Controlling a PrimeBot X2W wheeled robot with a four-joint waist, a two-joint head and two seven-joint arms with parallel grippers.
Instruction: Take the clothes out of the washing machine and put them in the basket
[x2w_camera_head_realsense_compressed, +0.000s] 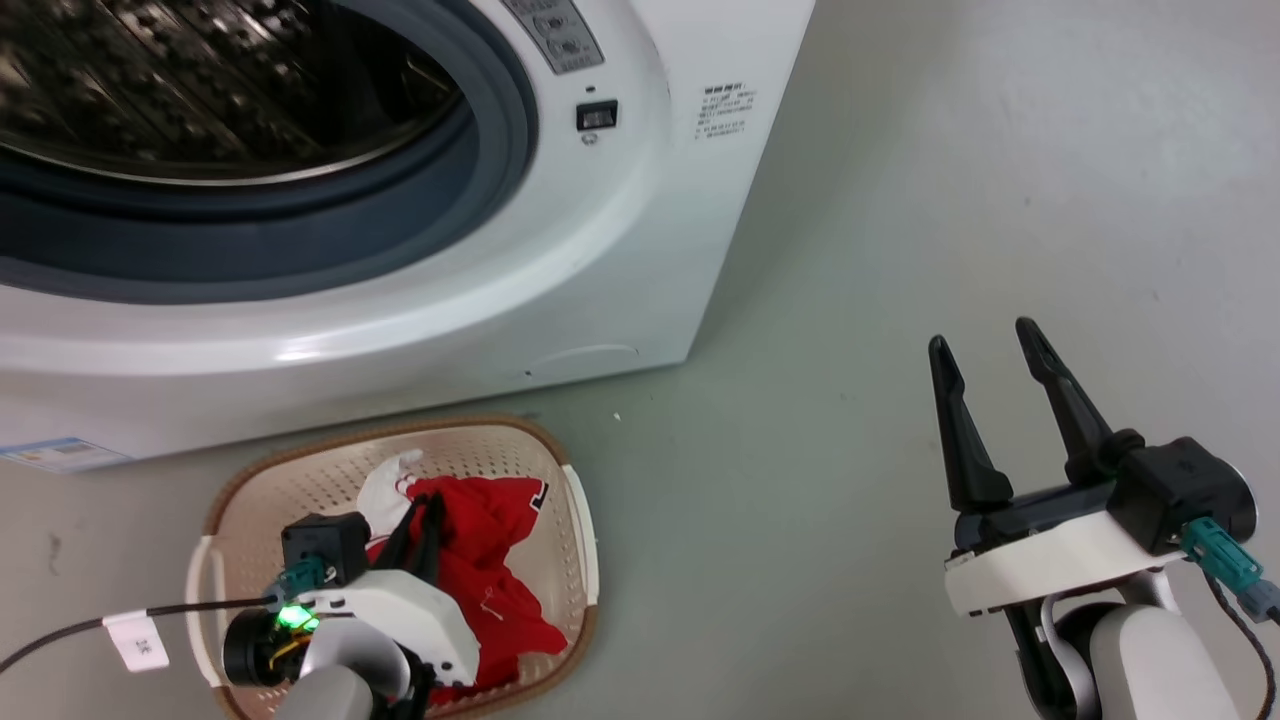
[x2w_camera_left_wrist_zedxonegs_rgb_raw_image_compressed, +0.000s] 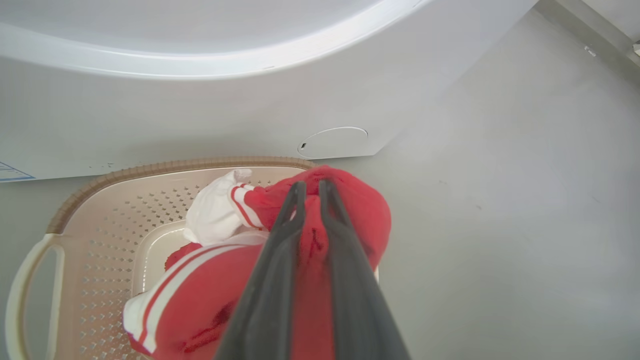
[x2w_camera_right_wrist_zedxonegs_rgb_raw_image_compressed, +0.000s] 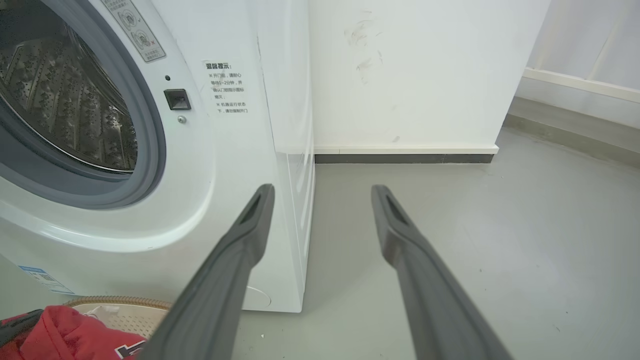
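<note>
Plainly, washing machine (x2w_camera_right_wrist_zedxonegs_rgb_raw_image_compressed: 225, 200) sticker (x2w_camera_right_wrist_zedxonegs_rgb_raw_image_compressed: 227, 87) reads 温馨提示; left gripper (x2w_camera_left_wrist_zedxonegs_rgb_raw_image_compressed: 310, 187) pinches clothes (x2w_camera_left_wrist_zedxonegs_rgb_raw_image_compressed: 200, 310).

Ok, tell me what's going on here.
The left gripper, jaws shut on the clothes, holds them over the basket, with some fabric lying inside it. The right gripper, jaws open, hangs over the floor beside the washing machine. The visible part of the drum looks empty.

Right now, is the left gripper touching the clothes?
Touching. In the left wrist view the left gripper is pinched shut on the clothes, with red fabric bunched between and around its two dark fingers, over the basket.
</note>
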